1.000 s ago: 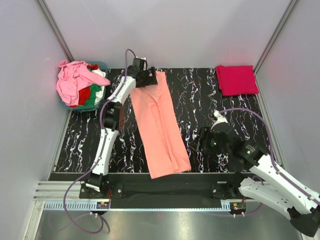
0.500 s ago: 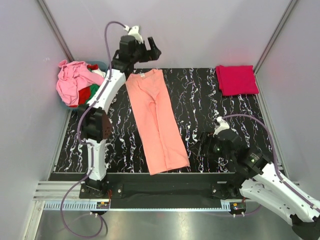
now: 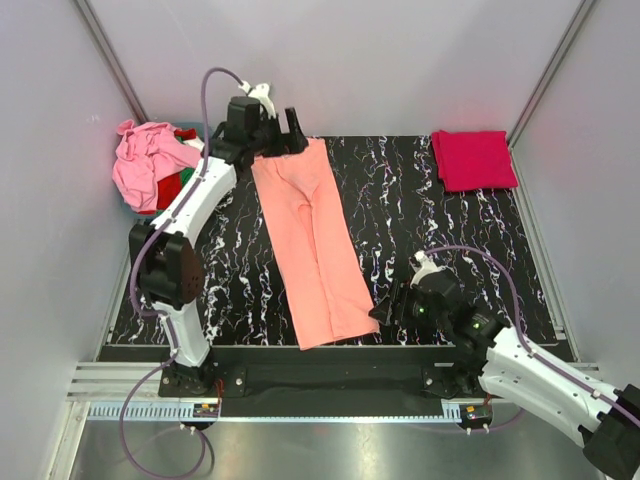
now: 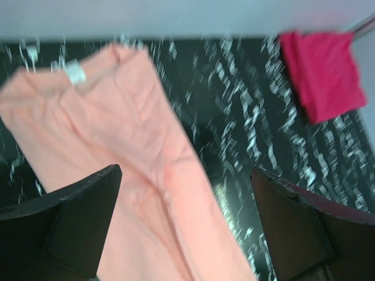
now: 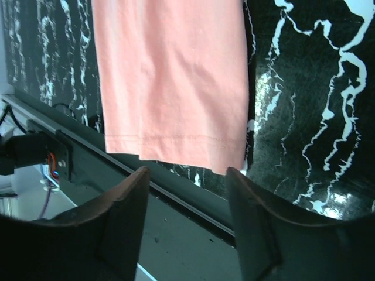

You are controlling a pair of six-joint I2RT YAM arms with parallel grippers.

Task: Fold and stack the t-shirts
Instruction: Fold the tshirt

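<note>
A salmon-orange t-shirt (image 3: 315, 240) lies as a long narrow strip folded lengthwise, running from the far left of the table to its front edge. My left gripper (image 3: 290, 138) hovers over its far collar end, open and empty. The left wrist view shows the shirt (image 4: 117, 140) with its white label below wide-apart fingers (image 4: 64, 228). My right gripper (image 3: 385, 312) is beside the shirt's near right corner, open, holding nothing; its hem (image 5: 176, 76) lies ahead of the fingertips (image 5: 258, 222). A folded crimson-pink t-shirt (image 3: 473, 158) rests at the far right corner.
A heap of pink, red, green and white shirts (image 3: 150, 165) fills a tub off the table's far left corner. The black marbled table (image 3: 430, 220) ends at a metal rail (image 3: 330, 355) in front. Grey walls close in the sides and back.
My left gripper lifted from the salmon shirt's collar end and stayed wide open. My right arm came down beside the shirt's near hem.
</note>
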